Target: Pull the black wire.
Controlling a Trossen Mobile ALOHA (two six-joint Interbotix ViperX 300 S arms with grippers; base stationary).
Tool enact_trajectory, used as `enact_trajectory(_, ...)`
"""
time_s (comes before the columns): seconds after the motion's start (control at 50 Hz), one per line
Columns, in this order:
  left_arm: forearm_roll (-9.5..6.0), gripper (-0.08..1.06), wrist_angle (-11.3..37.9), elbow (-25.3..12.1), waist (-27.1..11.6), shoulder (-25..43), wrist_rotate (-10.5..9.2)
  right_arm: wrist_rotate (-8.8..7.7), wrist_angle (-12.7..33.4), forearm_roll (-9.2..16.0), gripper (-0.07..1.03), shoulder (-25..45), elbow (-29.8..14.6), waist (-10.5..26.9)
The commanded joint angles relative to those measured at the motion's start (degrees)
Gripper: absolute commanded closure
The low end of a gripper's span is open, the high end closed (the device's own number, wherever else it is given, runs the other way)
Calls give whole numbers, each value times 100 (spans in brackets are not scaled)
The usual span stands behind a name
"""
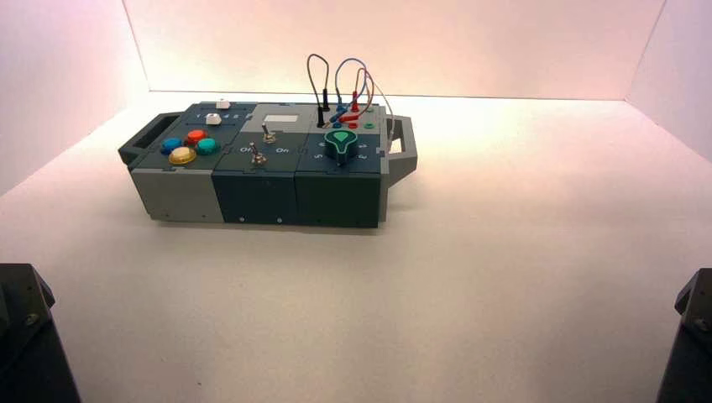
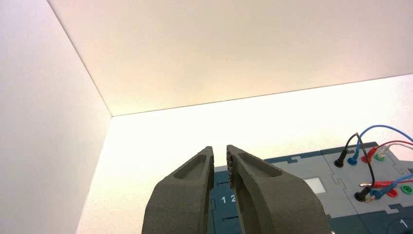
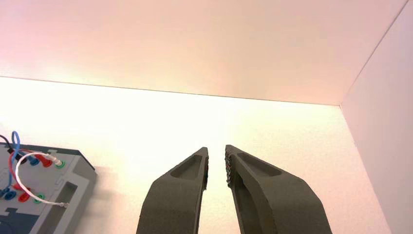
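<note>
Both arms are sitting parked at the near corners of the desk [image 1: 520, 277], well back from the box [image 1: 260, 180]. Left pincer [image 2: 220, 163] is holding nothing, fingers part open with a gap between them; right pincer [image 3: 216, 163] is the same.

The black wire [image 1: 316, 75] is standing as a tall narrow arch at the box's far right section, both plugs seated. The blue-plug wire [image 1: 346, 74] and red-plug wire [image 1: 359, 84] are looping right beside it, arches overlapping in the high view.

Risks:
- Fingers are looking open enough to straddle the wire; they likely need no opening first.
- Neighbouring loops are crowding it, so a loose approach could be snagging blue or red instead.
- Box is sitting free on the desk; a sideways pull could be dragging or tipping it rather than unseating the plugs.
- Thin wire could be slipping through the pads.
</note>
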Motion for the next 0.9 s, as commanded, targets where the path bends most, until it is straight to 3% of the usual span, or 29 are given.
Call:
enact_trajectory(0.02, 0, 80, 35, -114, 26, -79, -9, 9, -44, 0, 75, -18, -167, 26)
enact_trajectory(0.28, 0, 80, 185, -114, -18, -53, -9, 18, -44, 9, 75, 0, -185, 44)
enact_trajectory(0.54, 0, 80, 580, -281, -35, 0, -9, 26, 167, 35, 75, -79, -281, 334)
enact_trajectory(0.76, 18, 80, 1310, -527, -44, 0, 62, -9, 1301, 114, 75, -88, -756, 756)
enact_trajectory(0.9, 18, 80, 1863, -712, -44, 9, 79, -185, 1951, 105, 75, -9, -1011, 1169)
